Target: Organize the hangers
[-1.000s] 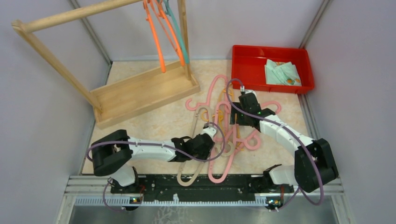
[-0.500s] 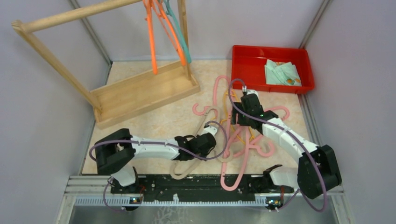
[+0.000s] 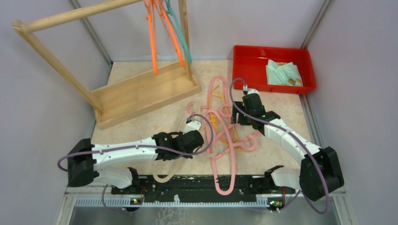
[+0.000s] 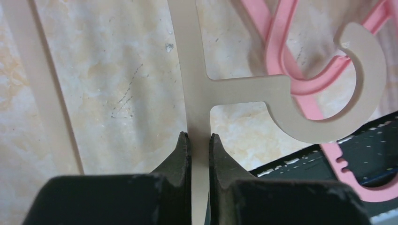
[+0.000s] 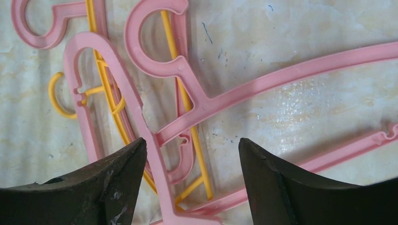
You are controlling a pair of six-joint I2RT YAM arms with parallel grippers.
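Pulled back leftward, the left tool (image 4: 199, 140) is now clenching one beige hanger (image 4: 244, 89), one end reaching the tabletop's (image 3: 155, 122) near edge. The right tool (image 5: 192, 145) is hovering released over the mid-tabletop tangle: about three pink hangers (image 5: 263, 84), at least one yellow hanger (image 5: 101, 70). Two orange hangers (image 3: 152, 42) and one teal hanger (image 3: 185, 47) are hanging on the rack (image 3: 70, 16)

Left arm (image 3: 124, 152): showing slim white link shells running between bulky black joint housings (image 3: 80, 166). Right arm (image 3: 286, 136): repeating the same white-and-black build, ending at a large black shoulder block (image 3: 321, 171). Trailing a thin purple cable (image 3: 70, 153) along each arm, bowing clear of the shells near the joints. Left gripper (image 4: 199, 140): carrying two matte black fingers (image 4: 176, 161), tapering to blunt tips, greying with scuffs along the edges. Right gripper (image 5: 192, 140): bearing the same black fingers (image 5: 117, 180), curving inward, wearing pale scratches.
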